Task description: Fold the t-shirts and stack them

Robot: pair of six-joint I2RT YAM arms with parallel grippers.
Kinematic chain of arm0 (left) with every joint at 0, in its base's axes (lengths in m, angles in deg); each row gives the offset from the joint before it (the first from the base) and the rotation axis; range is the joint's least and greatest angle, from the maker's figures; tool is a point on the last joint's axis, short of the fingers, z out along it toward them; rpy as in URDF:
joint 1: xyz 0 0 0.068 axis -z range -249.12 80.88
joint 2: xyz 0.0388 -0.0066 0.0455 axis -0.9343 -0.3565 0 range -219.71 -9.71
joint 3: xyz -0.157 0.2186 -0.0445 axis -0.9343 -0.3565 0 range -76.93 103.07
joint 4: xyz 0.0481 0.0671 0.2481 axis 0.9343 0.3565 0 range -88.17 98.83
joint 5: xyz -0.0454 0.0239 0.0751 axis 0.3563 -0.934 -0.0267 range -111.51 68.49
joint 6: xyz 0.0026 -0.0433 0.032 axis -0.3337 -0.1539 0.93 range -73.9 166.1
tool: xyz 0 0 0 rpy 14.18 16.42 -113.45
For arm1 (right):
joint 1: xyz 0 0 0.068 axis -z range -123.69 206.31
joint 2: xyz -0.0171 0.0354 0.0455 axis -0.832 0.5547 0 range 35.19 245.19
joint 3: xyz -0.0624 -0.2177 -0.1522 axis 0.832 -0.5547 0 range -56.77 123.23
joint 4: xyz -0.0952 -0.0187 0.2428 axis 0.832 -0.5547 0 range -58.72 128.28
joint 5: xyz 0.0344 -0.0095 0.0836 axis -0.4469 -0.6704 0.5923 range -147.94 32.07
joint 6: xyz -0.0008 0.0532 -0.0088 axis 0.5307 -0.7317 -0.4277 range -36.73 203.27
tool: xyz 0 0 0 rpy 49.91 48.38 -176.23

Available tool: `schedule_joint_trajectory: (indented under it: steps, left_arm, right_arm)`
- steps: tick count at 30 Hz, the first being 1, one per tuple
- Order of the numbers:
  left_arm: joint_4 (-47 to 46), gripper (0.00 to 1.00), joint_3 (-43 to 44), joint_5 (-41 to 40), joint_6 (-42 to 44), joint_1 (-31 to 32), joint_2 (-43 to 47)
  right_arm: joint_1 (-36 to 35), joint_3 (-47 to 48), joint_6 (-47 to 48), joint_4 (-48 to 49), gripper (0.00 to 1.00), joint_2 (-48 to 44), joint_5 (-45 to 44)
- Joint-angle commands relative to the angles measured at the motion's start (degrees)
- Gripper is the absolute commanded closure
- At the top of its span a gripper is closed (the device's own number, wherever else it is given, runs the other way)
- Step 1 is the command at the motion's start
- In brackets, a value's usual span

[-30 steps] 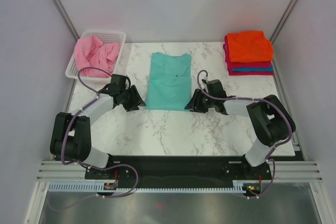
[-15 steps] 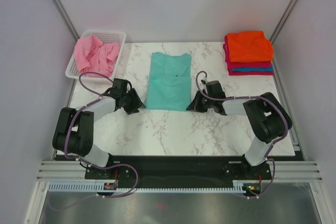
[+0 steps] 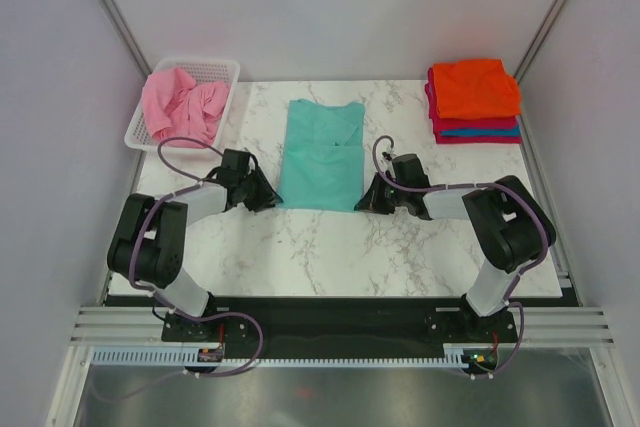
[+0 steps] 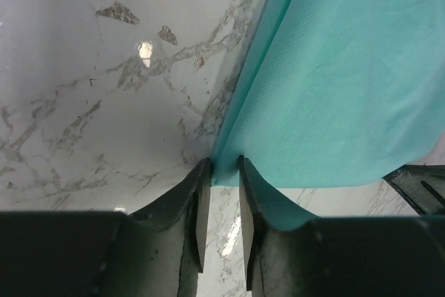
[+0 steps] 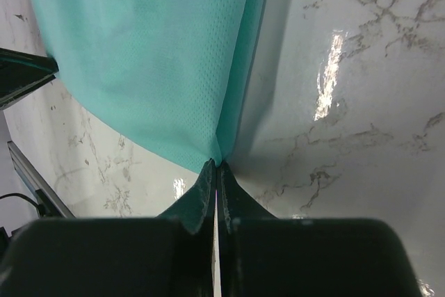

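Overhead, my left gripper [image 3: 262,194] has slid in this last second to a hem corner of the teal t-shirt [image 3: 320,152], mirroring the right gripper [image 3: 366,197], so I judge the hem fold is about to start. Left wrist: jaws narrowly apart, corner between the tips, cloth ahead-right. Right wrist: jaws pinched on their corner, cloth ahead-left.

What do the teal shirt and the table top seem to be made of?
The teal shirt: soft knit cloth, matte; a fine dotted weave shows up close. The table top: marble-look slab, glossy; grey veins and light glints, possibly only printed laminate.
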Motion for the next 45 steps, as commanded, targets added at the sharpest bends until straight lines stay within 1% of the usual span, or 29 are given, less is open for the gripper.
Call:
schedule_joint_trajectory:
  steps: [1, 3, 4, 6, 7, 8, 11, 12, 13, 14, 15, 16, 17, 18, 19, 21, 22, 23, 24, 25, 27, 29, 31, 33, 35, 39, 40, 43, 45]
  left_arm:
    - [-0.49, 0.72, -1.31, -1.72, -1.26, 1.72, -1.49]
    - [-0.66, 0.78, -1.93, -3.64, -1.53, 2.87, 1.05]
    - [-0.49, 0.84, -2.45, -4.09, -1.53, 4.00, 2.19]
    - [-0.40, 0.91, -2.98, -4.18, -1.88, 4.72, 4.73]
    - [0.64, 0.96, -3.25, -4.01, -2.05, 5.33, 5.62]
    - [1.52, 0.98, -3.34, -3.75, -2.23, 5.77, 6.59]
    - [5.48, 0.98, -4.74, -4.71, -2.58, 8.23, 13.34]
    - [6.53, 0.98, -5.18, -5.75, -2.76, 9.02, 17.28]
    - [8.89, 0.98, -5.88, -6.03, -3.11, 10.42, 19.67]
    - [10.05, 0.98, -6.24, -6.12, -3.72, 11.21, 21.61]
    - [11.28, 0.98, -6.50, -6.47, -4.16, 13.14, 23.45]
    - [12.86, 0.98, -6.68, -6.82, -4.69, 14.29, 27.56]
    - [15.74, 0.98, -6.77, -7.08, -5.91, 15.43, 29.43]
    - [18.99, 0.98, -6.68, -8.04, -7.40, 18.31, 33.63]
    - [19.02, 0.98, -6.68, -8.66, -7.42, 19.91, 35.58]
    - [24.11, 0.98, -6.33, -10.94, -10.04, 24.12, 39.80]
    - [25.77, 0.98, -5.89, -11.56, -11.97, 25.27, 43.74]
    - [29.36, 0.98, -5.54, -12.52, -12.86, 26.24, 45.52]
    - [30.79, 0.98, -5.36, -12.71, -13.56, 27.91, 47.01]
    - [32.45, 0.98, -4.84, -12.71, -15.13, 28.44, 50.07]
    - [35.96, 0.98, -4.13, -12.71, -16.55, 29.41, 52.46]
    - [38.26, 0.98, -3.17, -12.62, -17.26, 29.68, 55.27]
    - [41.34, 0.98, -1.77, -12.71, -17.70, 29.77, 56.69]
    - [43.53, 0.98, -0.27, -14.10, -17.70, 29.77, 57.66]
    - [44.42, 0.98, 0.79, -15.25, -17.26, 29.68, 56.62]
    - [45.65, 0.98, 4.56, -17.45, -15.42, 29.68, 51.97]
    - [46.26, 0.98, 5.44, -18.76, -14.89, 29.68, 51.08]
    - [47.41, 0.98, 9.05, -20.88, -13.57, 29.07, 47.83]
    - [47.33, 0.98, 11.59, -21.85, -12.26, 27.31, 46.16]
  right_arm:
    - [-0.10, -0.73, 1.80, 0.30, 1.00, 1.25, -0.31]
    - [-0.10, -0.90, 1.54, 0.56, 1.00, 0.98, 0.05]
    - [-0.18, -1.43, 1.37, 0.74, 1.00, 0.37, 0.14]
    - [-0.18, -2.04, 0.58, 0.92, 1.00, -0.59, 0.31]
    - [-0.18, -3.18, 0.14, 1.09, 1.00, -2.25, 0.40]
    - [-0.27, -3.97, -0.56, 1.35, 1.00, -3.31, 0.49]
    - [-0.36, -7.23, -2.85, 0.31, 1.00, -9.55, -0.74]
    - [-0.45, -7.76, -3.03, -2.66, 1.00, -11.39, -1.61]
    - [-0.62, -8.46, -3.55, -4.25, 1.00, -15.85, -3.01]
    - [-0.88, -8.81, -3.73, -6.01, 1.00, -18.24, -3.81]
    - [-1.58, -9.08, -3.99, -9.77, 1.00, -20.70, -4.60]
    - [-2.11, -9.08, -4.17, -11.98, 1.00, -25.77, -6.18]
    - [-2.64, -9.08, -4.26, -13.48, 1.00, -28.43, -7.06]
    - [-3.95, -9.08, -4.87, -19.06, 1.00, -33.59, -8.38]
    - [-4.66, -9.17, -5.40, -21.21, 1.00, -36.17, -8.39]
    - [-7.02, -9.25, -6.45, -27.26, 1.00, -41.27, -10.31]
    - [-7.91, -9.34, -7.24, -29.12, 1.00, -45.99, -10.85]
    - [-8.79, -9.52, -8.64, -32.36, 1.00, -48.13, -12.07]
    - [-10.54, -9.43, -9.35, -34.05, 1.00, -50.06, -12.78]
    - [-11.34, -9.26, -9.79, -35.80, 1.00, -53.21, -13.48]
    - [-13.44, -8.47, -10.85, -41.08, 1.00, -57.00, -15.94]
    - [-14.68, -7.77, -12.34, -45.46, 1.00, -59.30, -17.52]
    - [-15.47, -6.54, -13.13, -47.50, 1.00, -62.11, -19.55]
    - [-15.56, -4.26, -13.23, -49.70, 1.00, -62.30, -20.77]
    - [-15.48, -0.84, -12.18, -50.93, 1.00, -60.73, -21.92]
    - [-15.56, 5.31, -8.57, -51.64, 1.00, -52.74, -23.24]
    - [-15.56, 6.38, -7.44, -51.64, 1.00, -51.59, -25.07]
    - [-15.48, 10.42, -4.88, -51.64, 1.00, -46.75, -26.84]
    - [-15.21, 13.32, -3.56, -51.55, 1.00, -42.64, -27.63]
